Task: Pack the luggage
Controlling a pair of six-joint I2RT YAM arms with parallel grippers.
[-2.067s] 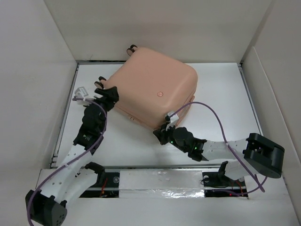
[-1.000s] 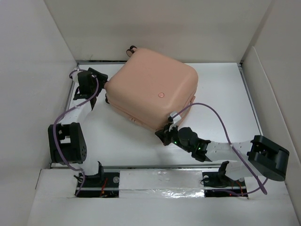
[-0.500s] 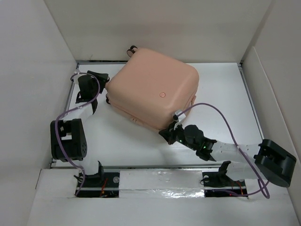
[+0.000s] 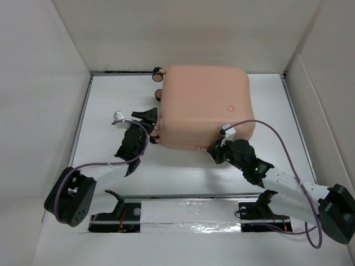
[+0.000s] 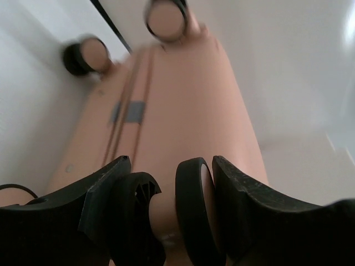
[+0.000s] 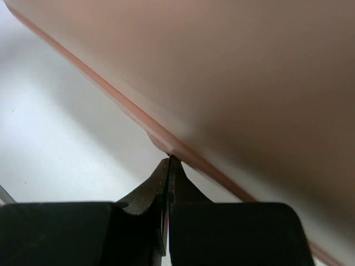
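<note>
The luggage (image 4: 202,102), a closed peach-pink suitcase, lies flat at the back middle of the table with its logo dot (image 4: 231,108) facing up. Four caster wheels (image 4: 157,71) stick out on its left side. My left gripper (image 4: 152,124) is at its near left corner. In the left wrist view the gripper (image 5: 169,172) is shut on a pink-and-black caster wheel (image 5: 191,210), with the shell (image 5: 183,111) stretching away. My right gripper (image 4: 215,148) is at the near edge. In the right wrist view it (image 6: 169,160) is shut, tips touching the shell's seam (image 6: 133,116).
White walls close in the table (image 4: 111,160) on the left, back and right. A metal rail (image 4: 188,208) runs along the near edge by the arm bases. A purple cable (image 4: 277,138) loops over the right arm.
The suitcase has turned and slid to the right. My left arm has moved right to the near left caster wheel and shut on it. My right gripper followed the near edge rightward.
</note>
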